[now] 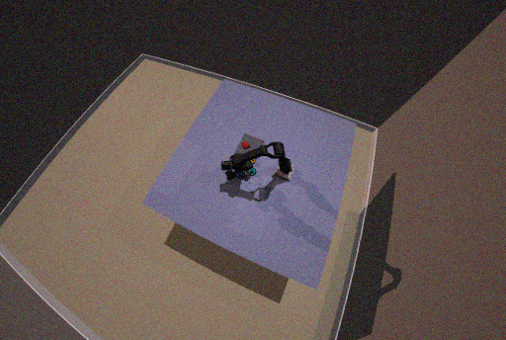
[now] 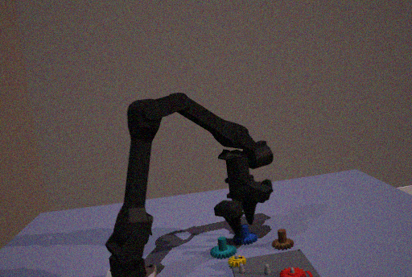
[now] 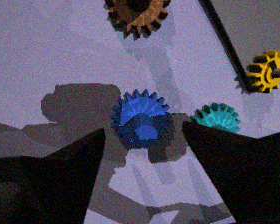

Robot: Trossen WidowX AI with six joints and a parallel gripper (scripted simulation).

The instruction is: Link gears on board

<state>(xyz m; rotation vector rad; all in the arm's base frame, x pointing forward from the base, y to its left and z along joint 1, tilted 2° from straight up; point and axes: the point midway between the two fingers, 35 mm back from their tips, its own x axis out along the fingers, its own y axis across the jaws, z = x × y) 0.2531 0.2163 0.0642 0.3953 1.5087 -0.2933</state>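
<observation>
My gripper (image 3: 144, 129) (image 2: 244, 229) is open, its fingers on either side of the blue gear (image 3: 141, 119) (image 2: 249, 238), which stands on the table with its hub up. The teal gear (image 3: 217, 119) (image 2: 223, 250) stands just outside one finger, partly hidden in the wrist view. The brown gear (image 2: 282, 244) (image 3: 150, 18) stands apart on the table. The yellow gear (image 2: 237, 262) (image 3: 265, 75) is at a corner of the grey board (image 2: 282, 261) (image 3: 251, 25). The red gear (image 2: 293, 273) (image 1: 245, 146) is on the board, with bare pegs between them in the exterior view.
The blue-violet mat (image 1: 277, 114) lies under the board, the gears and the arm. The arm (image 2: 138, 169) reaches over from its base, beside the teal gear's side of the board. Its shadow falls on the mat around the blue gear.
</observation>
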